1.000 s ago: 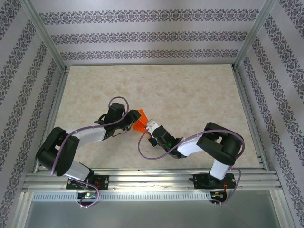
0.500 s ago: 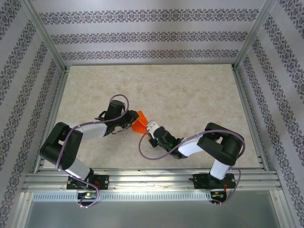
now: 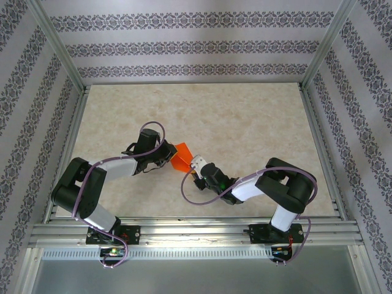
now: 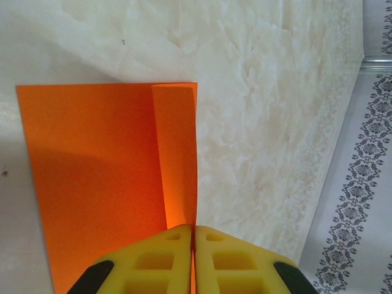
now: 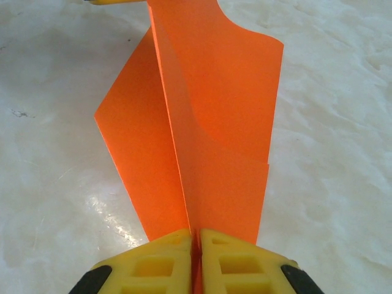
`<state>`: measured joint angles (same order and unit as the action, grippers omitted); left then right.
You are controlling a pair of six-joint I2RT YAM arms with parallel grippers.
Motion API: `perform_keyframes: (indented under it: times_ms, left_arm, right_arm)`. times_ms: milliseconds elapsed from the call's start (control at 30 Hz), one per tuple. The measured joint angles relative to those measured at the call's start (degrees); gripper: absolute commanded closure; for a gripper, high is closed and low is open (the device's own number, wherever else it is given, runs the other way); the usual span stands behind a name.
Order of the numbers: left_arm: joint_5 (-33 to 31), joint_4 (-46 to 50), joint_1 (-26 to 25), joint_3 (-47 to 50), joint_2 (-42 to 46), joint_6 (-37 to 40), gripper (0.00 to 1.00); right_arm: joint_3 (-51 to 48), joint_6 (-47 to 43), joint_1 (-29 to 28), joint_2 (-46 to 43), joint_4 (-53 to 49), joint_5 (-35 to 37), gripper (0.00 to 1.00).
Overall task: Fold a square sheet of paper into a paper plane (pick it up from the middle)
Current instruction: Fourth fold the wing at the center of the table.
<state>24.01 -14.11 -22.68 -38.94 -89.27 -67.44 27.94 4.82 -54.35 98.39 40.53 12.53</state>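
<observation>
Two arms reach in toward each other over the pale marbled table top. Caught between them is a thin, bright orange sheet of paper, partly folded.

The left gripper has its yellow jaws pressed together, pinching an edge of the sheet. A narrow folded flap runs straight ahead of those jaws. The wider flat panel spreads to their left and throws a shadow on the table.

The right gripper faces it from the other side. Its yellow jaws are also closed tight on the paper, which rises ahead of them as an upright ridge. One panel slopes down to their left and a curling one lies to their right, so the paper screens what is directly beyond those jaws.

A purple cable loops off the right wrist. Past the table edges stand silver frame rails and walls papered in dark floral bands.
</observation>
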Motion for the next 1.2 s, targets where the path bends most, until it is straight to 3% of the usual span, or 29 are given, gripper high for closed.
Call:
perform_keyframes:
  times_ms: [633, 800, 933, 1200]
  left_arm:
    - [1.0, 0.0, 0.3, 0.0, 0.0, 0.2, 0.96]
    - [1.1, 0.0, 0.3, 0.0, 0.0, 0.2, 0.96]
    - [1.2, 0.0, 0.3, 0.0, 0.0, 0.2, 0.96]
    - [1.2, 0.0, 0.3, 0.0, 0.0, 0.2, 0.96]
  right_arm:
    - [-2.2, 1.4, 0.6, -1.5, -0.1, -0.2, 0.82]
    - [-2.2, 1.6, 0.6, -1.5, -0.1, -0.2, 0.86]
    - [-2.2, 2.3, 0.6, -1.5, -0.2, -0.2, 0.80]
    - [-2.2, 2.5, 1.0, -1.5, -0.3, -0.2, 0.78]
